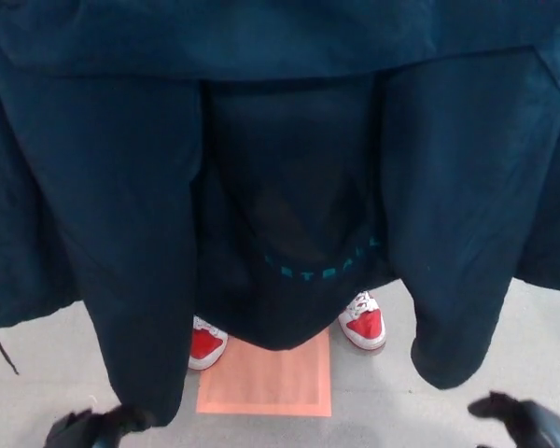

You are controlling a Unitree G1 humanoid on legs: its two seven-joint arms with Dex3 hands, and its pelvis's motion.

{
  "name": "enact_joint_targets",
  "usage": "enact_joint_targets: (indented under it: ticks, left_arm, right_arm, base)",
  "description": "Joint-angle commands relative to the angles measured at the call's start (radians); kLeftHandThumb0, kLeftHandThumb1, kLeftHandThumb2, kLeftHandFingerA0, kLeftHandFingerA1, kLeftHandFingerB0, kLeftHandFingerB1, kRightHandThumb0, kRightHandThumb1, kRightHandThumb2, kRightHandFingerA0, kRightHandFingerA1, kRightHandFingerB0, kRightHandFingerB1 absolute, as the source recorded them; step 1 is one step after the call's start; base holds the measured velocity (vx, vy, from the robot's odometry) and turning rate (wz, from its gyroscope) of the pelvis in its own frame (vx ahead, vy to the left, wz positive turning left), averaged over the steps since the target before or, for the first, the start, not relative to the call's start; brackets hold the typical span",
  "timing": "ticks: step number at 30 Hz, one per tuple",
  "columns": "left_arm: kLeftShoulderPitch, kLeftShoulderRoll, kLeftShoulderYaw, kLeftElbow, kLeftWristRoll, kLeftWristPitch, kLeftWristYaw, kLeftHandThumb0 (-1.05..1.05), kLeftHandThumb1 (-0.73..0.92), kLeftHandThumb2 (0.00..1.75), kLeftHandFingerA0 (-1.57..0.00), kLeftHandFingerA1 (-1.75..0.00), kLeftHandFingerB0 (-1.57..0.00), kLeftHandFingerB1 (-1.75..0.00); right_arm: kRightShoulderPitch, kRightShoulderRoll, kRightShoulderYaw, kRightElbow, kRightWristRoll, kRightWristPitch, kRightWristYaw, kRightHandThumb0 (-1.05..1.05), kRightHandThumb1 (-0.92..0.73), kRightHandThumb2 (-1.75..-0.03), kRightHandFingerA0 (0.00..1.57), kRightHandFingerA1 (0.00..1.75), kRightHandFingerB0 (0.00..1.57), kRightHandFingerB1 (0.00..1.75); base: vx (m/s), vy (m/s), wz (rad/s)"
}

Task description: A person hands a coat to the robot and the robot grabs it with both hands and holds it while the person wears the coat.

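Dark teal coat (289,140) fills view. L hand (93,427) touches sleeve cuff (154,406), grip unclear. R hand (523,418) apart from coat, fingers' spread can't tell.

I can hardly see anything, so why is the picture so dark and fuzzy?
In the head view the dark coat hangs close to the camera and fills most of the picture, so its folds barely show; the whole image is soft, and the teal lettering is too blurred to read; only the pale floor, red shoes and orange square look bright.
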Motion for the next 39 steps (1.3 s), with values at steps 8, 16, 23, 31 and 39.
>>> enact_joint_targets:
  ticks: [8, 16, 23, 31, 39]
  left_arm:
    - [0.063, 0.206, -0.042, -0.387, 0.269, -0.381, 0.517, -0.32, 0.76, 0.65, -0.98, -0.51, -0.66, -0.43]
    - [0.224, 0.319, 0.121, -0.930, 0.320, -0.416, 0.469, -0.37, 0.65, 0.63, -0.94, -0.51, -0.60, -0.42]
    - [0.364, 0.343, 0.308, -1.361, 0.240, -0.361, 0.237, -0.59, 0.61, 0.59, -0.42, -0.34, -0.36, -0.32]
    - [0.347, 0.365, 0.432, -1.562, 0.158, -0.311, 0.111, -0.68, 0.46, 0.76, -0.06, -0.24, -0.10, -0.38]
    - [0.265, 0.414, 0.500, -1.627, 0.083, -0.270, 0.029, -0.84, 0.53, 0.87, 0.00, 0.00, -0.03, -0.18]
  right_arm:
    - [0.246, -0.284, -0.113, -0.563, -0.168, -0.394, -0.352, -0.11, -0.69, -0.61, 1.00, 0.58, 0.76, 0.48]
    - [0.391, -0.273, -0.313, -0.926, -0.081, -0.469, -0.301, -0.32, -0.77, -0.64, 0.98, 0.54, 0.65, 0.46]
    - [0.440, -0.291, -0.468, -1.271, -0.010, -0.398, -0.116, -0.64, -0.72, -0.62, 0.44, 0.37, 0.27, 0.30]
    - [0.385, -0.344, -0.578, -1.459, -0.003, -0.289, 0.018, -0.73, -0.58, -0.97, 0.02, 0.32, 0.02, 0.27]
    - [0.277, -0.376, -0.613, -1.518, -0.001, -0.224, 0.081, -0.86, -0.67, -1.02, 0.00, 0.10, 0.00, 0.16]
  base:
    - [0.00, 0.000, 0.00]
    - [0.00, 0.000, 0.00]
    - [0.00, 0.000, 0.00]
    - [0.00, 0.000, 0.00]
    - [0.00, 0.000, 0.00]
